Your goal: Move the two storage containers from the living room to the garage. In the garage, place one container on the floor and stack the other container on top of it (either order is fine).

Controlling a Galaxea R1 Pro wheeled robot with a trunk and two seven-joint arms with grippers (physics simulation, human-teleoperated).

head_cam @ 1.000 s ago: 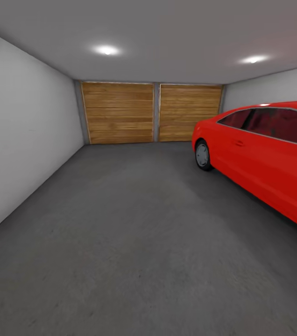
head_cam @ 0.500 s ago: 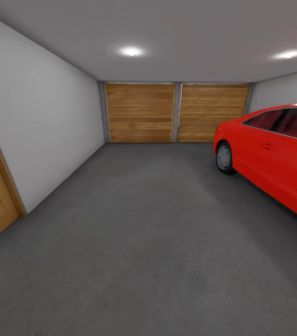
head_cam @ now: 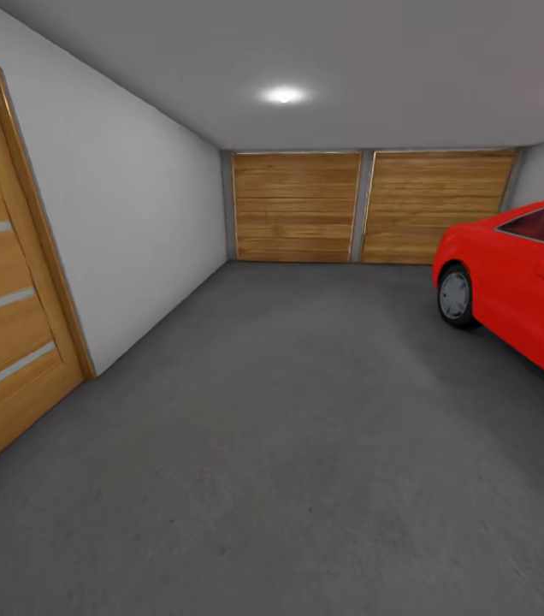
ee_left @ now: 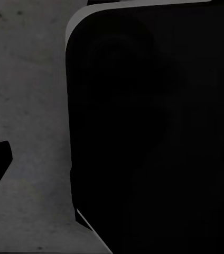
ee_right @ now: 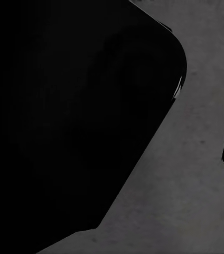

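Grey garage floor lies ahead with a red car at three o'clock and a wooden door at nine o'clock, so I think rolling slowly is best, though I cannot tell about either claw or the bins.

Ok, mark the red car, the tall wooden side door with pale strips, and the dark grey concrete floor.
red car [head_cam: 529, 295], head view, its side panel.
tall wooden side door [head_cam: 2, 334], head view, its lower panel.
dark grey concrete floor [head_cam: 289, 445], head view, bare middle stretch.
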